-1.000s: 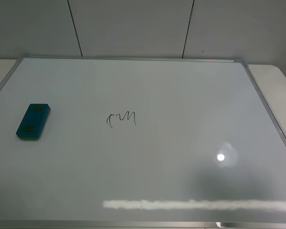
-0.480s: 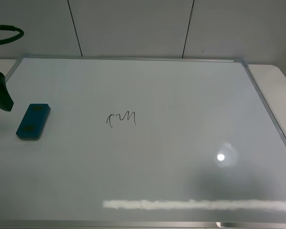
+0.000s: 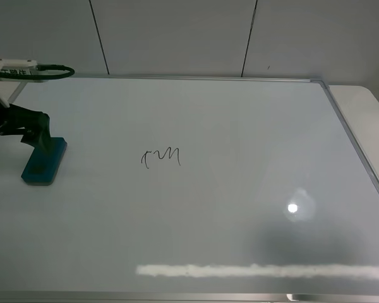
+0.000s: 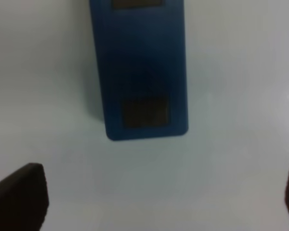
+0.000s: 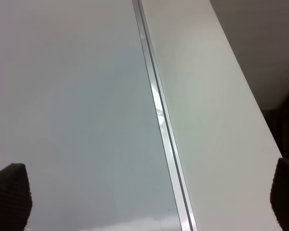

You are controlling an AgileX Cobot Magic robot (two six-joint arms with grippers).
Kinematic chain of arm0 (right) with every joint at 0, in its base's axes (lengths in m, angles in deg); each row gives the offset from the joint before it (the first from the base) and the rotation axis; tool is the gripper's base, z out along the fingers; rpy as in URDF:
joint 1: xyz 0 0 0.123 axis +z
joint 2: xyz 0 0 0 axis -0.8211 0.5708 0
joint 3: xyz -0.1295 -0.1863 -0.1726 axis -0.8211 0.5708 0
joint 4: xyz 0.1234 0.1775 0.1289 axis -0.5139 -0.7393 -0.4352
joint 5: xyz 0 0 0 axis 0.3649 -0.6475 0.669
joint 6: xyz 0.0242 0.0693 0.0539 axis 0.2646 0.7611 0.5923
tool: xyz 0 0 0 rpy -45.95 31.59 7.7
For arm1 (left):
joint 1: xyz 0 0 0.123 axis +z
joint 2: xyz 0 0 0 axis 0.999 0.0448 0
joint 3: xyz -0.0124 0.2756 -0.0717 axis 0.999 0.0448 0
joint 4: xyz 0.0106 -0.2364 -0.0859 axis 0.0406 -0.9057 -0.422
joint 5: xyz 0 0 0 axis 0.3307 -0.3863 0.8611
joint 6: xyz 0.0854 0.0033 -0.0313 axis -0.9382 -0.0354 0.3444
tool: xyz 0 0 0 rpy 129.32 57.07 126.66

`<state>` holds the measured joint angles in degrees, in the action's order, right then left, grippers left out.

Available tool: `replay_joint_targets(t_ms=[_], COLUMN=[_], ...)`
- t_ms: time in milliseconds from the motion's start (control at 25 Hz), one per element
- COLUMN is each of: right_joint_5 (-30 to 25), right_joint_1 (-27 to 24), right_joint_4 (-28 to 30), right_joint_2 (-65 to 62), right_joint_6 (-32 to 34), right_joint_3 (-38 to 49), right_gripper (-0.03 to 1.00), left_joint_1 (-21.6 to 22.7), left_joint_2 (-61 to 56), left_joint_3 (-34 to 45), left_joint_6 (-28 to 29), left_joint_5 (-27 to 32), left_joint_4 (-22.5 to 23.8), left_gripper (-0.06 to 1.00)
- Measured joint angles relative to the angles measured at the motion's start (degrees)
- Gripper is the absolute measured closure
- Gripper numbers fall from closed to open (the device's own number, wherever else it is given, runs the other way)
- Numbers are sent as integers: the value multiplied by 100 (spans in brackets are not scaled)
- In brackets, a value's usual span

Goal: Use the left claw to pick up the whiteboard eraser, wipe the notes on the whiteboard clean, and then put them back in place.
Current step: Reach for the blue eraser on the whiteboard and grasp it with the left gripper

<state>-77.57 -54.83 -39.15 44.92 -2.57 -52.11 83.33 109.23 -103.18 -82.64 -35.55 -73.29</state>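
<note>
At the left edge of the whiteboard (image 3: 240,120) lies the eraser (image 3: 42,165), flat and set lengthwise away from the camera, well apart from the notes (image 3: 160,158) near the board's middle. The left claw (image 3: 18,140) hangs over the eraser's far end; from the high camera one finger (image 3: 44,140) overlaps that end, and whether it touches cannot be told. A white box (image 3: 12,64) and a black cable (image 3: 54,72) ride on the arm. In the left wrist view the jaws stand wide apart with only bare board between the tips, and the eraser (image 4: 142,72) sits just beyond them, blurred. The right gripper (image 5: 147,195) hovers over the board's metal frame (image 5: 159,110) and the table (image 5: 207,120) beside it, jaws spread, holding nothing.
</note>
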Motion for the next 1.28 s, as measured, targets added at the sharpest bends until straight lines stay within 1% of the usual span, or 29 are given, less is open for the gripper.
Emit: replay_joint_targets(t_ms=[320,440,600,920,1200,1280], right_joint_5=[0,0,0,0,0,0], right_joint_1=[0,0,0,0,0,0], right_joint_4=[0,0,0,0,0,0], right_joint_2=[0,0,0,0,0,0], right_joint_6=[0,0,0,0,0,0], right_joint_3=[0,0,0,0,0,0], right_gripper=[-2,-2,-2,-2,-2,-2], left_joint_1=[0,0,0,0,0,0], left_joint_2=[794,1076,1376,1644,1655,1655], left_joint_3=[-331,-342,-346,-346,-346,-346], left_joint_6=[63,57,57,57,57,52], left_joint_5=[-409,-616,-742,-913,-932,-953], left_joint_4=[-17,-17,22,93,93,93], left_gripper=[-5,-5,-5,-5,-5,-3])
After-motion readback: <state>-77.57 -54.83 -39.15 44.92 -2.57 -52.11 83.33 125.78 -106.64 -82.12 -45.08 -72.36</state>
